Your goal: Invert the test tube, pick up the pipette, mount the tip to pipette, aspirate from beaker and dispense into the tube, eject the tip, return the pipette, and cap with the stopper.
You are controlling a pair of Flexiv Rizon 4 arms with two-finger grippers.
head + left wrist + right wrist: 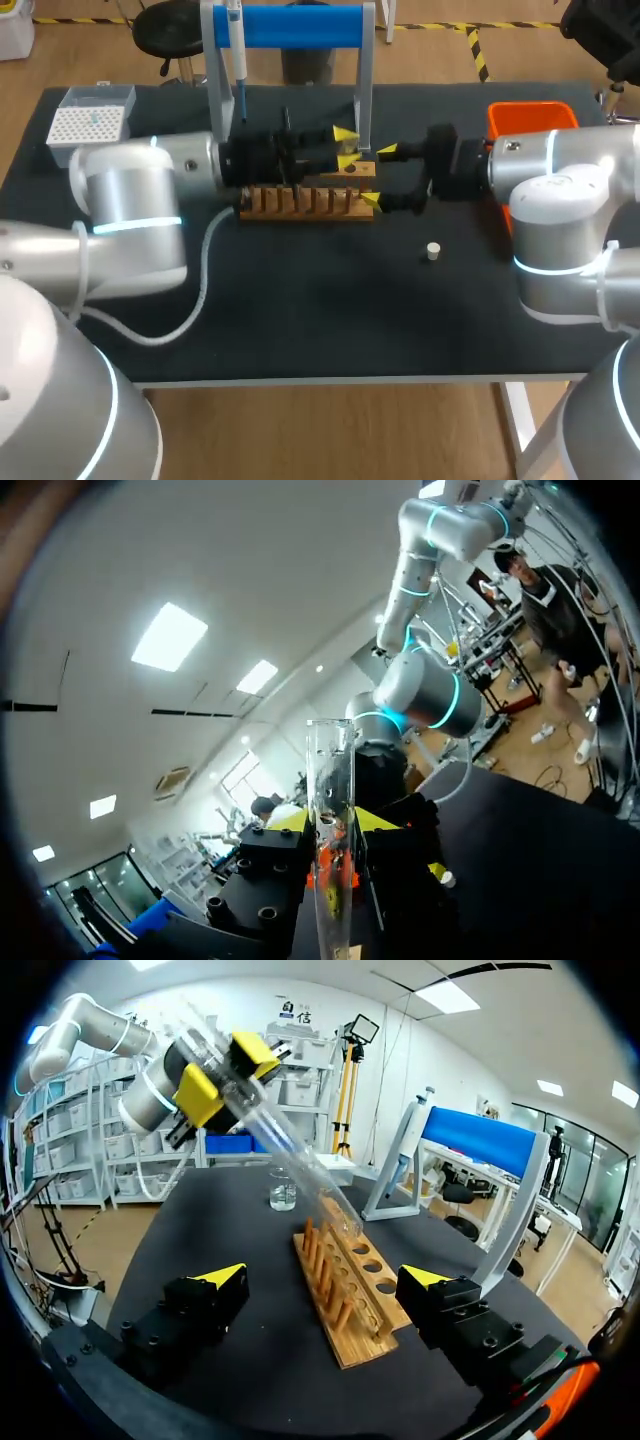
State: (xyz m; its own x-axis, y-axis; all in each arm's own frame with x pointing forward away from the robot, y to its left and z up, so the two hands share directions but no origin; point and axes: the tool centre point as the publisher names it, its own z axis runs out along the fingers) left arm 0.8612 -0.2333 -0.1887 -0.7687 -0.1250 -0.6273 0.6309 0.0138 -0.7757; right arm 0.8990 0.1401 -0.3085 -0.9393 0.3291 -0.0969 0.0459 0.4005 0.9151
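Clamped in the left claw (228,1072), the test tube (300,1163) should be turned slowly above the rack (350,1295); the right claw (325,1280) is spread.

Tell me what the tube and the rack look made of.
The tube: clear glass or clear plastic, glossy. The room shows straight through it, but I cannot tell which of the two it is. The rack: wood, apparently unpainted and matte, with a warm brown, dull surface, pegs and drilled holes.

I'm looking at a clear glass test tube (300,1165), my black left gripper (228,1077) showing yellow tips, a brown wooden peg rack (305,203), an orange plastic bin (530,118), a white grid-dotted tip box (88,124), a black tabletop (300,310).
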